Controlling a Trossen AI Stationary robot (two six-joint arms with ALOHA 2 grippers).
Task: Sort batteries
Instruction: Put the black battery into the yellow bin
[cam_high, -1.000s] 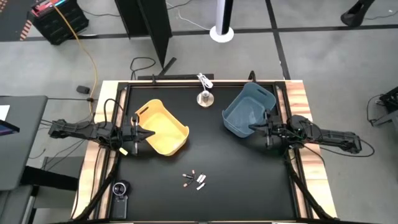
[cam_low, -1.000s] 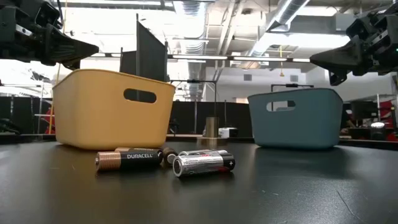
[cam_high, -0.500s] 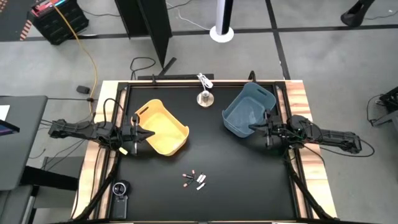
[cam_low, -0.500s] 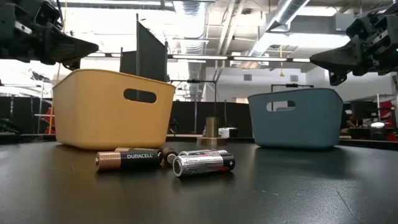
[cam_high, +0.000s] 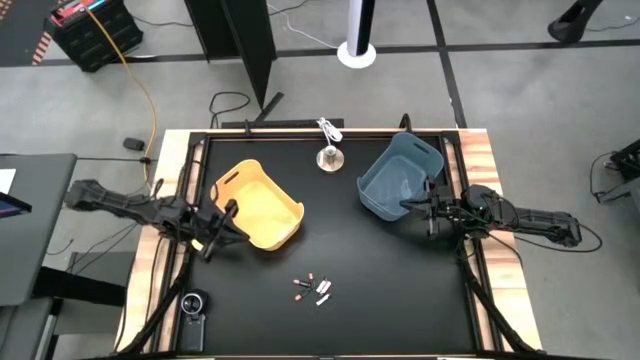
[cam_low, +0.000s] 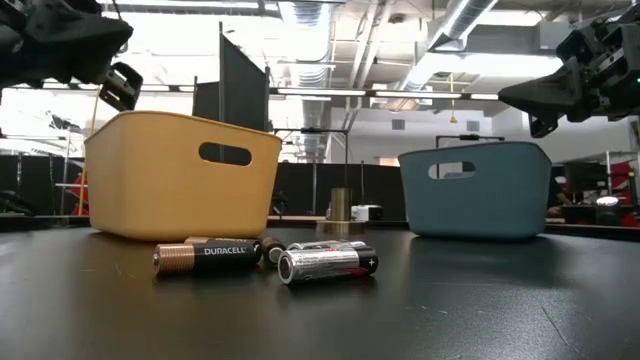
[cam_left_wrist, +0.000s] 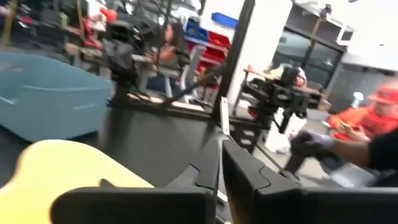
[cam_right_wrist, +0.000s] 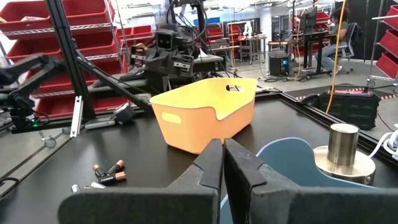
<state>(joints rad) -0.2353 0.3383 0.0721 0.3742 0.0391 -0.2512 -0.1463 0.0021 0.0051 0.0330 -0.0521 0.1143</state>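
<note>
Nothing is sorted yet, by the look of it: the batteries (cam_high: 312, 289) are lying in a small loose cluster on the bare black worktop (cam_high: 390, 290), in front of the yellow bin (cam_high: 262, 208) and well apart from both claws, so this reads as the opening reach of the first pick. Starting at the left, the left claw (cam_high: 226, 217) is hovering just beside the yellow bin's near-left corner, angled down toward the cluster, its dark fingers pressed together and gripping nothing. I would judge the next move calls for it to travel away from the bin to the batteries, part its fingers and come down squarely over one cell, since these short smooth cylinders are likely rolling at a nudge. The yellow bin is matte plastic with rounded corners and a slot handle. In the low view a black-and-copper battery (cam_low: 207, 256) is lying beside a shiny silver one (cam_low: 327, 263), with another partly hidden behind. Past the yellow bin's far-right corner a squat metal knob (cam_high: 329, 157) is standing with a white cord. Farther right, the blue bin (cam_high: 401, 176) is the same soft-cornered shape, and the right claw (cam_high: 407, 207) is waiting at its near edge, fingers closed and empty.
</note>
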